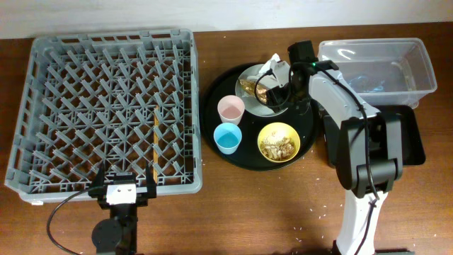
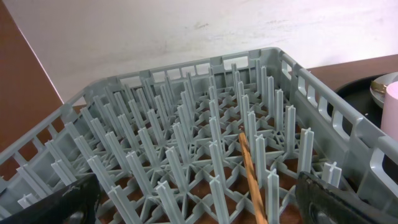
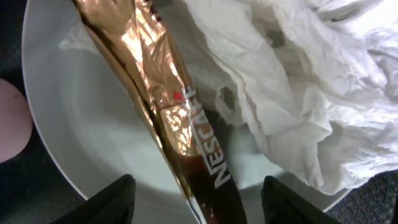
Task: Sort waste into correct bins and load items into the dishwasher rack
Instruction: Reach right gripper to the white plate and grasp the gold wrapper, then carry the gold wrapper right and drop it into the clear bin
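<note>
Dark fingertips of the right gripper [image 3: 202,202] stand wide apart at 6 o'clock in the right wrist view. They straddle a gold-and-brown Nescafé sachet [image 3: 180,118] lying diagonally across the pale plate [image 3: 81,143], its right edge touching a crumpled white napkin [image 3: 286,93]; nothing is gripped. The step in hand looks like clearing wrapper waste off the plate. It would go best with the jaws lowered square across the sachet's narrow body, closing on the foil alone, then lifting straight up so the napkin is not dragged and the plate does not slide. Only the overhead view gives the layout: the plate sits at 12 o'clock on the round black tray [image 1: 248,157], with the pink cup [image 1: 231,108] at 9, the light-blue cup [image 1: 227,138] at 8 and the yellow bowl [image 1: 278,141], holding brownish scraps, at 5. The clear tub [image 1: 425,64] and shallow black tray [image 1: 410,134] lie at 3 o'clock on the table, the dishwasher rack [image 1: 106,39] at 9. The left wrist view adds a peg-level look: the left gripper [image 2: 199,208], fingers apart and empty, faces the rack, where an orange-brown stick [image 2: 252,180] lies among the pegs.
</note>
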